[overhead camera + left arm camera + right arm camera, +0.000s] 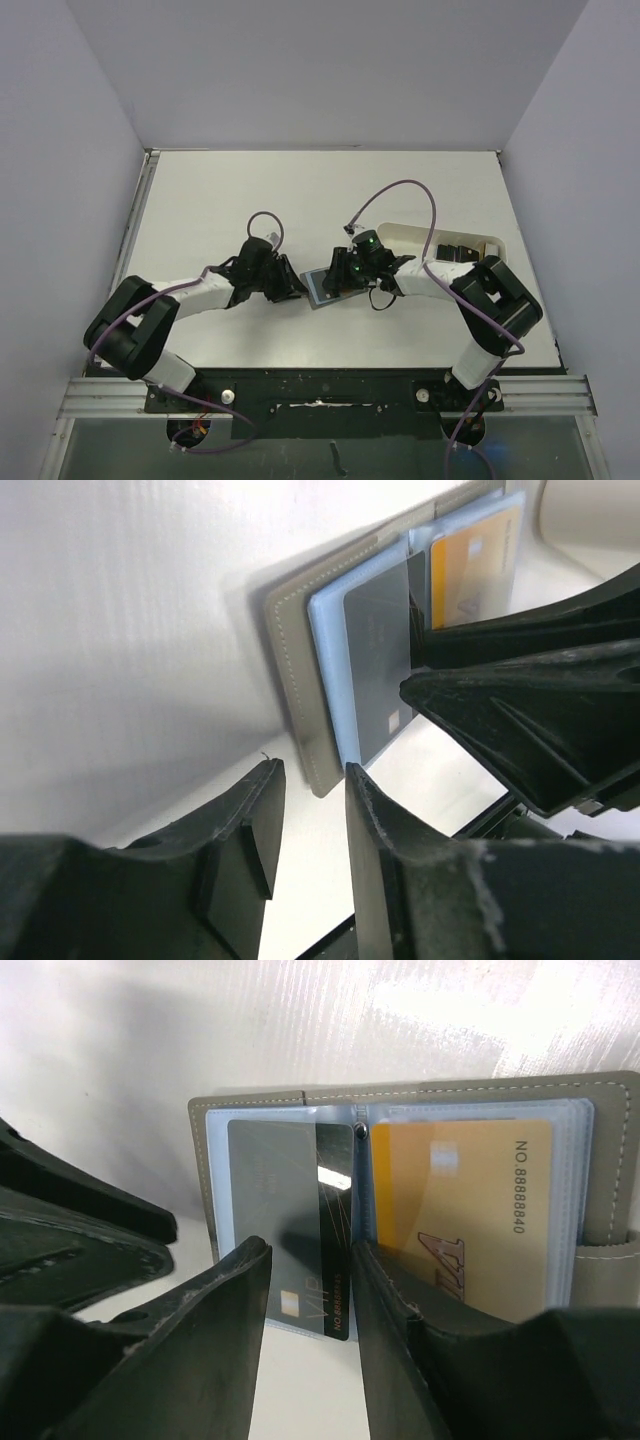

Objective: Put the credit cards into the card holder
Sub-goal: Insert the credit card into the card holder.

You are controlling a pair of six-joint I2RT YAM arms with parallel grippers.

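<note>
Left gripper (312, 775) jaws narrowly parted, empty, just beside the open card holder (290, 650) on the desk (120, 630), not yet holding it. Dark credit card (280, 1180) sits in its left pocket. Right gripper (310, 1250) jaws apart, straddling the card, probably to nudge it home.

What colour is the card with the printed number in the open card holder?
The card is golden yellow, clearest in the right wrist view.

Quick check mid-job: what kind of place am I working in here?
Most likely a lab robot cell, not a home or shop: a bare white table boxed in by plain grey walls, with an aluminium mounting rail running along its near edge.
</note>
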